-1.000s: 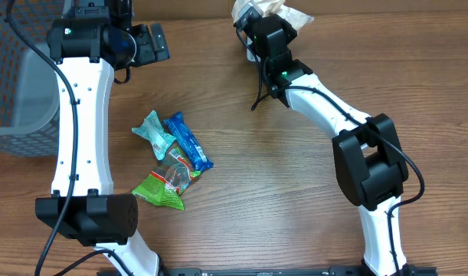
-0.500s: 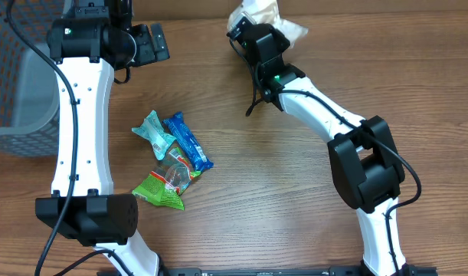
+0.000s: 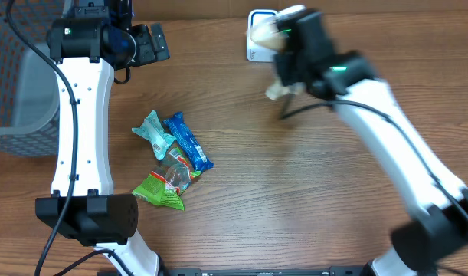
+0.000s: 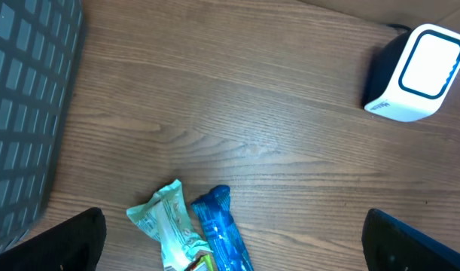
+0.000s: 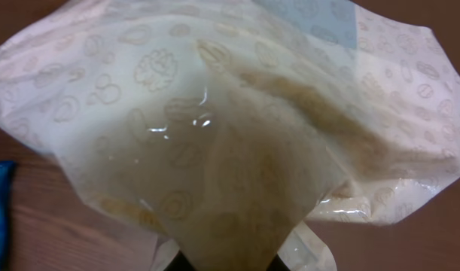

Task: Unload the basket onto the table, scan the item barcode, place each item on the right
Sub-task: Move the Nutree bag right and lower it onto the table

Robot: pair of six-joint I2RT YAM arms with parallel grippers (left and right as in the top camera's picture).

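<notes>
R gripper (image 5: 223, 262) clamped on pale bag (image 5: 230, 128). Since 1 s ago R arm swung right (blurred), uncovering scanner (image 3: 256, 34). Bag now just beside it, prob. past the window, so scan pass likely done. L gripper (image 3: 151, 44) fully open, empty. Snacks (image 3: 171, 157) unmoved.

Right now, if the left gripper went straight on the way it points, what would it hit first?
Probably bare table. The open left gripper faces plain wood, between the snack packets and the scanner; exact depth is unclear.
</notes>
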